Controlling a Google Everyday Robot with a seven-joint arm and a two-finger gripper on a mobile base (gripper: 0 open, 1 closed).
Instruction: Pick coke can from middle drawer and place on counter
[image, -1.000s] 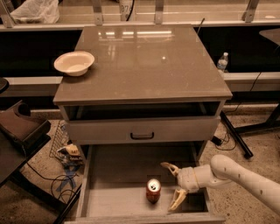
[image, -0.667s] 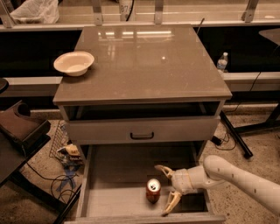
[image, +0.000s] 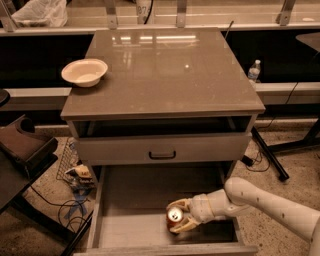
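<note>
One red can (image: 174, 215) stands upright on the floor of the open drawer (image: 125, 229), right of centre and near the front wall. The gripper (image: 172, 217) is down in the drawer with it, its two pale fingers (image: 183, 226) closing on the can from either side, one behind it and one in front. The white arm (image: 265, 200) reaches in from the lower right, over the drawer's right wall. Above, a shut drawer front (image: 200, 148) with a dark handle sits under the counter (image: 165, 75). A white bowl (image: 84, 72) rests on the counter's left edge, well apart from the can. A bottle (image: 254, 71) stands on the ledge to the right.
</note>
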